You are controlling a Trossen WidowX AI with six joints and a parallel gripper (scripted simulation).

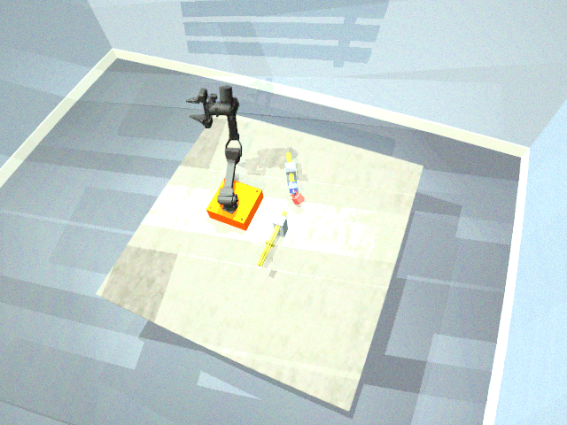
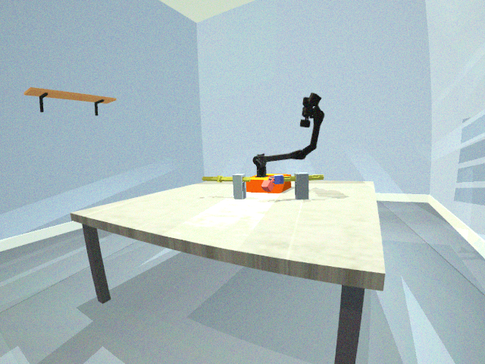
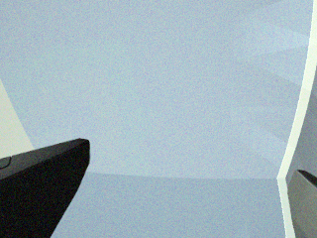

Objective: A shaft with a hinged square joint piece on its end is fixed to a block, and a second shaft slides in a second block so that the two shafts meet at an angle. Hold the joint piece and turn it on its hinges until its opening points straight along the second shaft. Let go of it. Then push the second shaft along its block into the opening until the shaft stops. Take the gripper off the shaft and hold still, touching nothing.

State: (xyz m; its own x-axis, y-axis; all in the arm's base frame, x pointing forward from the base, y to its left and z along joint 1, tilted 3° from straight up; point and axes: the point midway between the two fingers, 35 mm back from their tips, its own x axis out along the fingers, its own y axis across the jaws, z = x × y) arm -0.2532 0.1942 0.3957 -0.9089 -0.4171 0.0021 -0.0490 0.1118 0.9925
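The red square joint piece [image 1: 298, 197] [image 2: 267, 184] hangs tilted on a blue hinge part [image 1: 292, 186] [image 2: 279, 180] at the end of the fixed shaft, which sits in a grey block [image 1: 291, 172] [image 2: 301, 185]. The yellow second shaft [image 1: 268, 248] [image 2: 218, 179] lies in its own grey block [image 1: 282, 227] [image 2: 239, 186], with its tip short of the joint piece. My gripper [image 1: 192, 108] [image 2: 308, 112] [image 3: 193, 169] is open and empty. It is raised high above the table's far edge, far from both shafts. The wrist view shows only wall and floor between the fingers.
The arm stands on an orange base [image 1: 247, 208] [image 2: 256, 185] just beside the two blocks. All of this is on a pale wooden table [image 1: 283, 320] [image 2: 273, 235]. A wooden shelf [image 2: 68, 95] hangs on the left wall.
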